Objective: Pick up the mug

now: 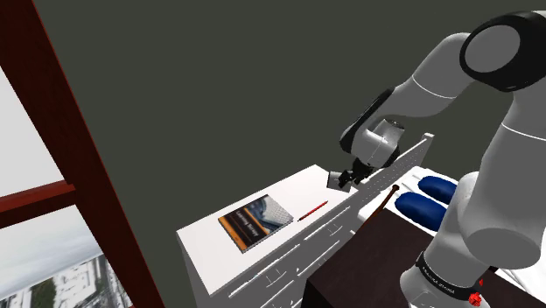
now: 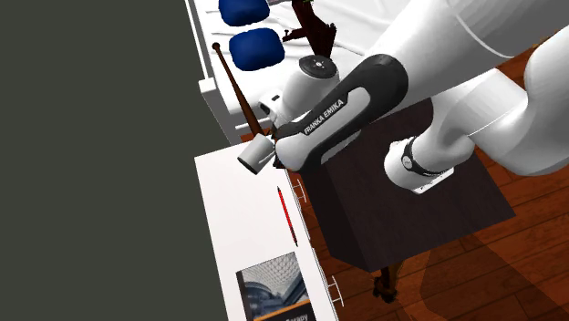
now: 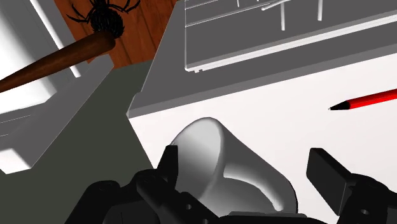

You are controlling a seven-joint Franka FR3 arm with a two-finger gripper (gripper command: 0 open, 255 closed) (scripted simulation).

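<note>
over on the shoulder view's left, a red-brown window frame [image 1: 83,157], city buildings showing through the glass. moving right, here's the white counter [image 1: 206,249], drawer fronts running down its side. flat on its top lies a book [image 1: 255,221], blue and orange on the cover, and near it, not touching, a red pencil [image 1: 312,211]. further right, at the counter's end nearest the bed, there's the mug [image 1: 338,180], pale grey, tipped well off upright with its mouth turned sideways. the tool [image 3: 248,164] is right on top of it, and it's released: the black fingers [image 3: 329,173] stand wide apart with the mug between them, one finger up against the rim, a strip of white counter showing between the mug's body and the other. whether the mug rests on the counter, can't tell. right again, a brown post [image 1: 378,208], then the white bed [image 1: 411,156] with two blue pillows [image 1: 435,185], and the dark stand [image 1: 367,271] at lower right.
</note>
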